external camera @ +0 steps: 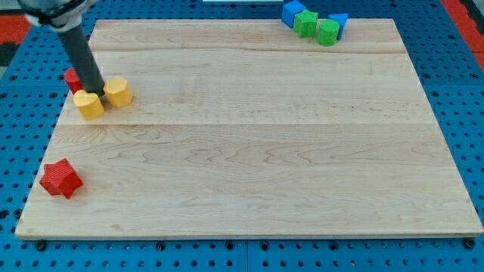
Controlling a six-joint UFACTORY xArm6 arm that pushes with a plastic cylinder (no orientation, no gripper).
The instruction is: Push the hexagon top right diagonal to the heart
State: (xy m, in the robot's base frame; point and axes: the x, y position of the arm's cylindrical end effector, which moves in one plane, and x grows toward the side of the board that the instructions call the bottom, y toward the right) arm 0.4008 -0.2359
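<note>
The yellow hexagon (118, 91) sits near the worktop's edge at the view's left, in its upper part, and I place all else from it. My tool is a bare dark rod with nothing on it that parts, closes or clamps; my tip (98, 94) comes down just to the view's left of the hexagon, in the narrow gap between it and the yellow heart (89, 105). I cannot tell whether the tip touches either block. The heart lies just down and to the view's left of the hexagon, the two nearly touching, so the hexagon stands up and to the view's right of the heart. Beyond the rod, farther to the view's left of the hexagon, a red block (72, 78) peeps out, mostly hidden by the rod, its shape not clear. Well below the hexagon, toward the view's bottom left corner, lies a red star (60, 178). Far off to the view's right of the hexagon, at the view's top edge, a cluster gathers: a blue block (292, 11), a green block (306, 23), a second green block (327, 32) and a second blue block (339, 20) behind it, shapes uncertain. The worktop (257, 151) is pale wooden planks, lying on a blue perforated base (461, 91).
</note>
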